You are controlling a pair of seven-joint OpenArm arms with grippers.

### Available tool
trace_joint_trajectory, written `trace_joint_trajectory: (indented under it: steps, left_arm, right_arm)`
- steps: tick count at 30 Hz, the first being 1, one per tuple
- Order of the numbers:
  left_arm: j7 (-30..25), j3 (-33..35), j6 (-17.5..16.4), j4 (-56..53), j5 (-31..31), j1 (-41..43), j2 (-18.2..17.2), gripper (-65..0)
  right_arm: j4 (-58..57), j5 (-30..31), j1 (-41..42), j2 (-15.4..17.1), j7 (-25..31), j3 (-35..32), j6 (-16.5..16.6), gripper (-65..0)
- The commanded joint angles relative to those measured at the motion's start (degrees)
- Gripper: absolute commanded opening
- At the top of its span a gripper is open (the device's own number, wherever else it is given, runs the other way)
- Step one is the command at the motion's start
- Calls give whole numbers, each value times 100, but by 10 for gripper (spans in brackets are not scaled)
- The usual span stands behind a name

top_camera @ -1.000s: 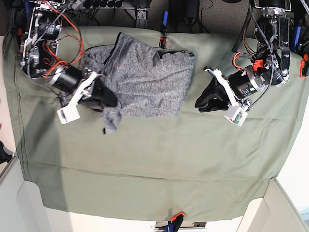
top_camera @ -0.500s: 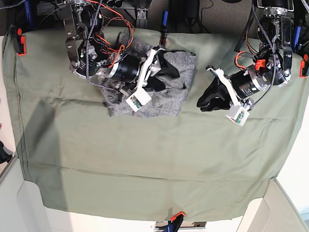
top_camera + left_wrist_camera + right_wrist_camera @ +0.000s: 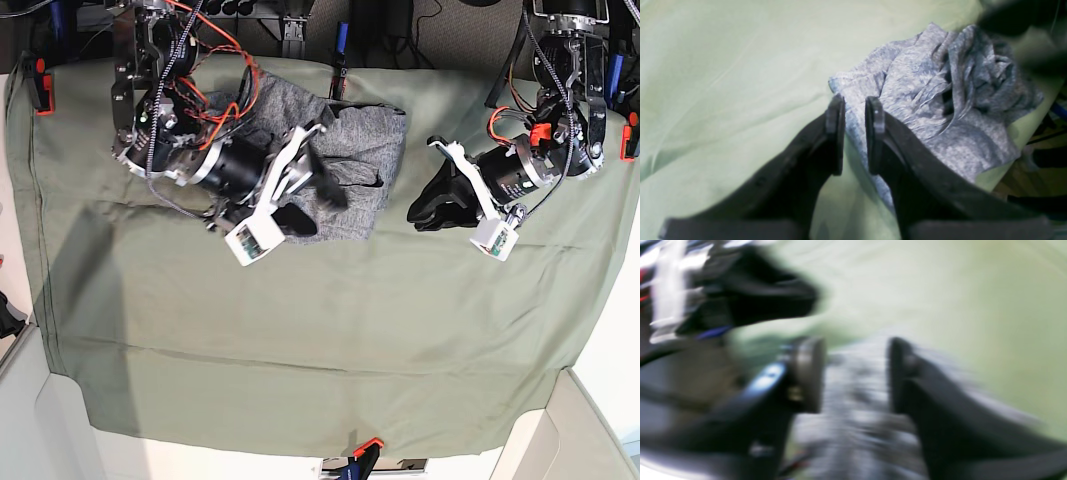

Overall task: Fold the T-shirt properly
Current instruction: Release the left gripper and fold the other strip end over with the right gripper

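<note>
Since half a second ago the right gripper (image 3: 312,205) has moved sideways and off toward the shirt's lower edge, jaws now spread wide with nothing between them. Its wrist view is a blurry mess, but you can see grey fabric under the gap, not pinched. T-shirt (image 3: 365,160) sits bunched and half folded at the far middle of the olive table cloth (image 3: 330,340). Left gripper (image 3: 425,212) hangs just beside the shirt's edge, jaws only a narrow slit apart, holding nothing. No containers anywhere on the table
</note>
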Motion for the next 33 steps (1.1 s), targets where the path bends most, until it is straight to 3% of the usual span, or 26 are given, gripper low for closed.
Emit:
trace_joint_trajectory:
  steps: [1, 2, 8, 12, 19, 23, 30, 33]
  left_arm:
    - [-107, -57, -71, 116, -140, -59, -76, -538]
    - [-107, -68, -71, 116, -140, -55, -76, -538]
    - [-107, -76, -71, 116, -264, -11, -76, -538]
    - [-109, -76, -71, 114, -382, -13, -76, -538]
    - [-55, -76, -71, 116, -396, -11, -76, -538]
    - [46, -76, -71, 116, -402, 44, -76, -538]
    - [44, -210, -71, 116, -450, 116, -76, -538]
    - [79, -511, -71, 116, -767, 133, -76, -538]
  right_arm:
    - [90, -109, 98, 0, 186, 214, -22, -564]
    - [74, -304, 111, 0, 243, 448, -39, -650]
    - [-219, -525, 111, 4, 612, 1805, -79, -650]
    - [-811, -295, 144, 83, 693, 2103, -37, -650]
    - [-1434, 1029, 72, 476, -52, 1445, 96, -650]
    - [-1158, 1698, -118, 490, -214, 933, 184, -650]
    - [-444, 1773, -387, 490, -439, -149, 186, -650]
    - [-341, 1773, -385, 492, -621, -669, 186, -650]
